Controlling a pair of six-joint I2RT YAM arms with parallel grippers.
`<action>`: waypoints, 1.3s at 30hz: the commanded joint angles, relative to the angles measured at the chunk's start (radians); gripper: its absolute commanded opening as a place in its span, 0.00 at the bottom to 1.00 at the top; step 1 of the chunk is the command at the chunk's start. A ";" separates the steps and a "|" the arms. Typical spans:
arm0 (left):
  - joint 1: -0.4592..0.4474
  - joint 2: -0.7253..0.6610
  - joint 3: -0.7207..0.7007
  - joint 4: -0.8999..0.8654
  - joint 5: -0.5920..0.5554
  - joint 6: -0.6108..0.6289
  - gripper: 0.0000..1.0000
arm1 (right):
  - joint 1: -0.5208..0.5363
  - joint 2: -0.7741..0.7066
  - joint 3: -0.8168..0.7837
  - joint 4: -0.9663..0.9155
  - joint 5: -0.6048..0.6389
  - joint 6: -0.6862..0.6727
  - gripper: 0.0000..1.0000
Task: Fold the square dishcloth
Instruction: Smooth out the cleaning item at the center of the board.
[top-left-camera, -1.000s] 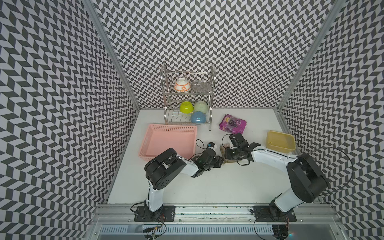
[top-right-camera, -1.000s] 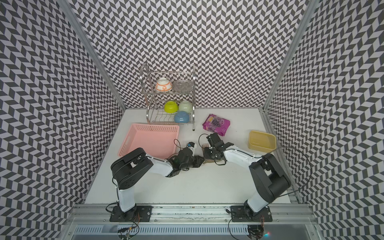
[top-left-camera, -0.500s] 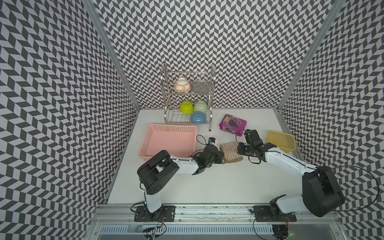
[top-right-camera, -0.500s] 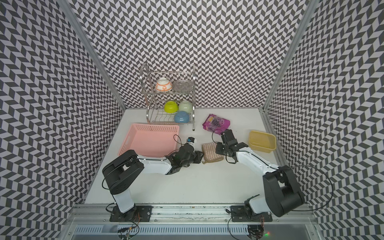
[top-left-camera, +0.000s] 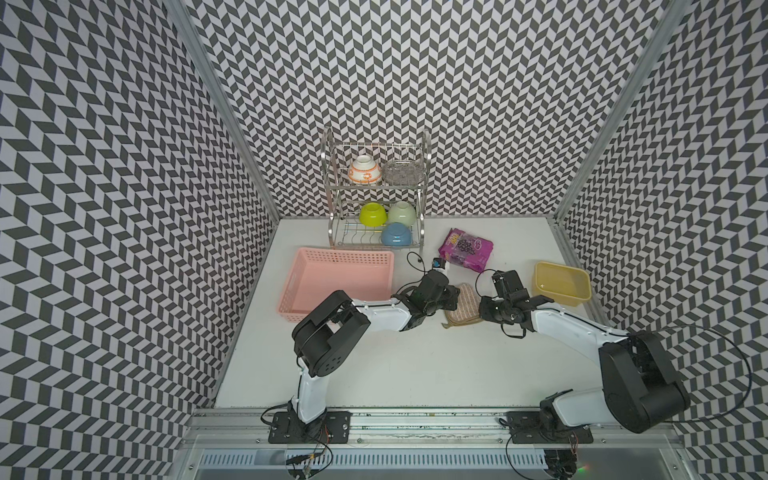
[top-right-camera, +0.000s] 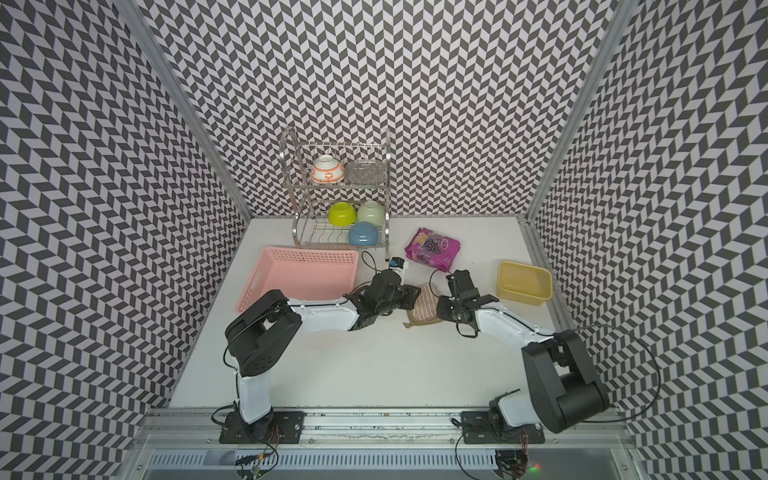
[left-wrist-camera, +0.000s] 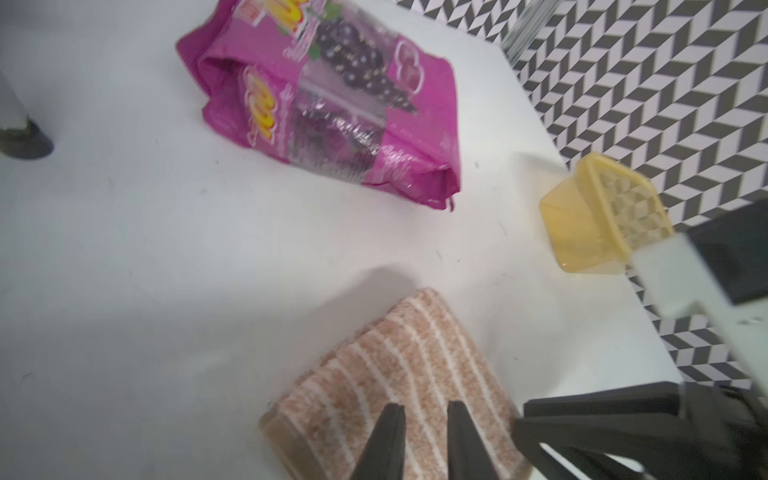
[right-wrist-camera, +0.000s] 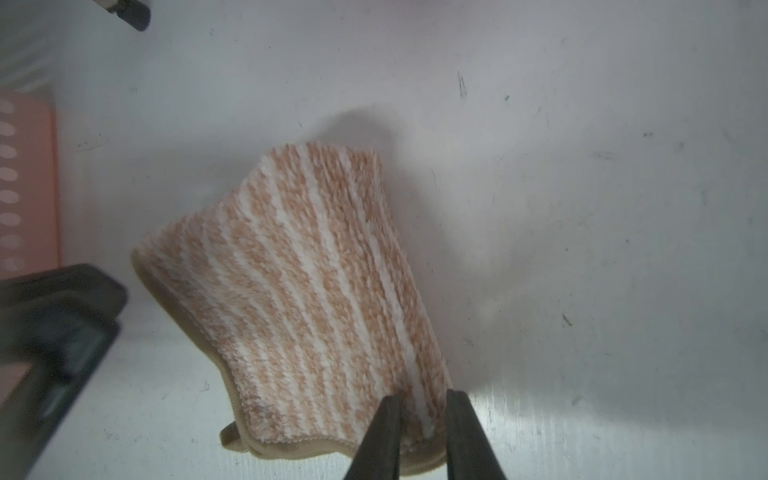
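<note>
In both top views, found the pale-striped brown terry dishcloth (top-left-camera: 465, 311) folded midway between the white bench's (top-left-camera: 415, 365) near and far edges, judged soft, light, best pinched at its darker edging, with left gripper (left-wrist-camera: 424, 409) and right gripper (right-wrist-camera: 422, 399) narrowly parted over it.

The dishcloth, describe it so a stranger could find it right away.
On the white table, find the pink basket. Between it and the yellow tub lies the dishcloth, the only cloth there: brown with pale stripes, folded over.
</note>
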 joint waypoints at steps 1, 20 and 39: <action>0.024 0.038 0.021 -0.027 0.042 0.014 0.21 | -0.002 -0.005 -0.023 0.058 -0.022 -0.007 0.23; 0.076 0.080 0.071 -0.013 0.109 0.102 0.20 | -0.001 -0.032 -0.049 0.053 -0.035 0.002 0.23; 0.041 -0.059 -0.096 0.054 0.287 0.042 0.24 | -0.002 0.126 0.273 0.041 -0.022 -0.048 0.25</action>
